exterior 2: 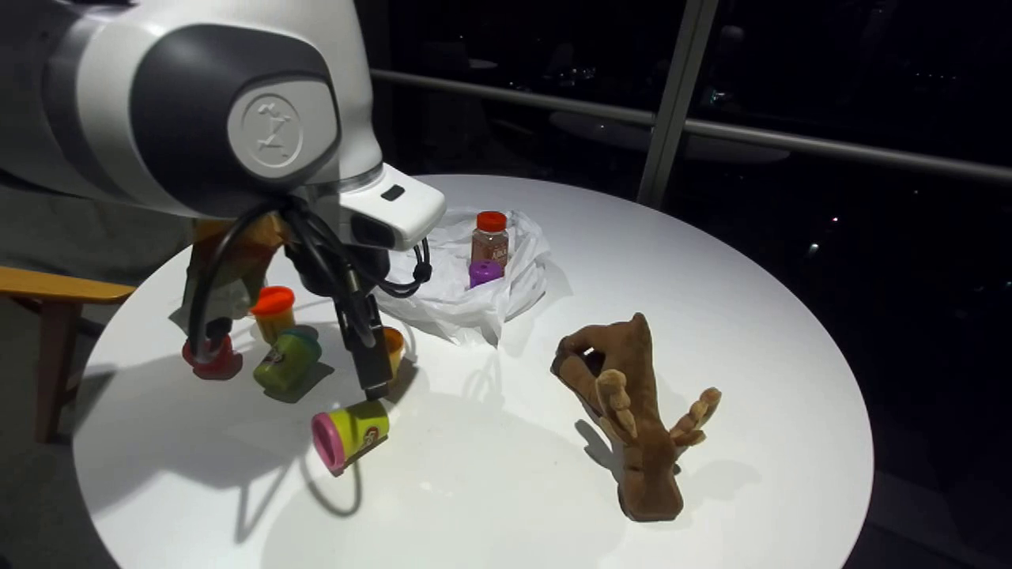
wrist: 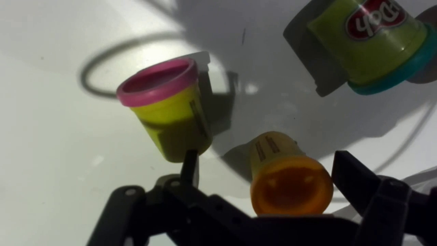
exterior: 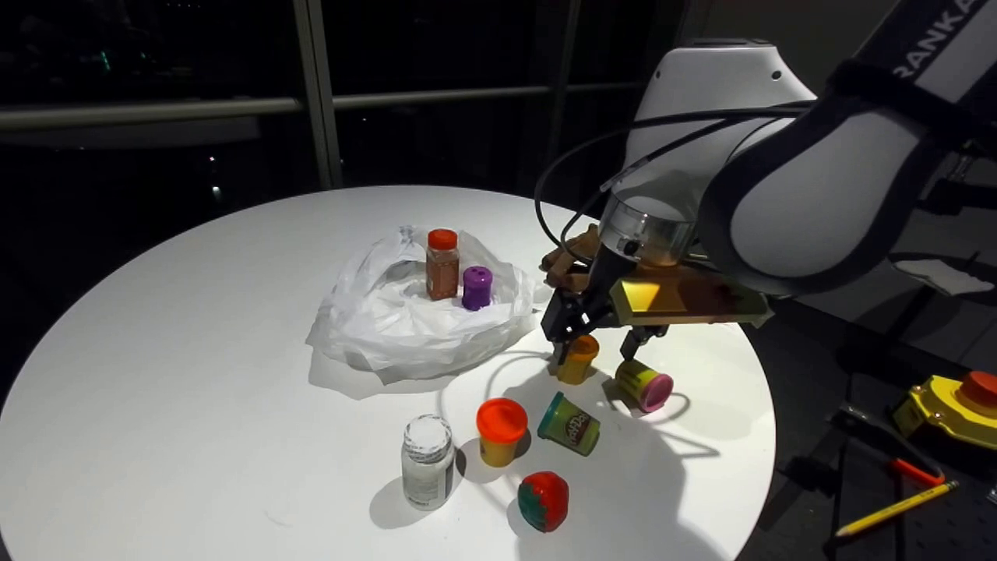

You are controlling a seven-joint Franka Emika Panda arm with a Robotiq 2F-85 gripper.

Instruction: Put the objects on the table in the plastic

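My open gripper [exterior: 595,353] is low over the table, its fingers on either side of the orange-lidded tub [exterior: 578,360]. In the wrist view the orange lid [wrist: 292,186] lies between the fingertips [wrist: 268,164], close to the right finger and apart from the left. A yellow tub with pink lid [exterior: 645,386] lies on its side by the other finger. A green tub with teal lid [exterior: 572,426] lies on its side. A red-lidded tub [exterior: 500,432], white bottle [exterior: 428,467] and toy strawberry [exterior: 544,501] are nearby. The plastic bag [exterior: 413,351] holds a spice jar [exterior: 442,269] and purple shaker [exterior: 477,288].
A brown plush toy [exterior 2: 644,411] lies on the round white table [exterior 2: 751,332]; the arm partly hides it in an exterior view [exterior: 572,261]. The bag stands beyond the tubs, near the table's window side. The table edge curves close to the pink-lidded tub.
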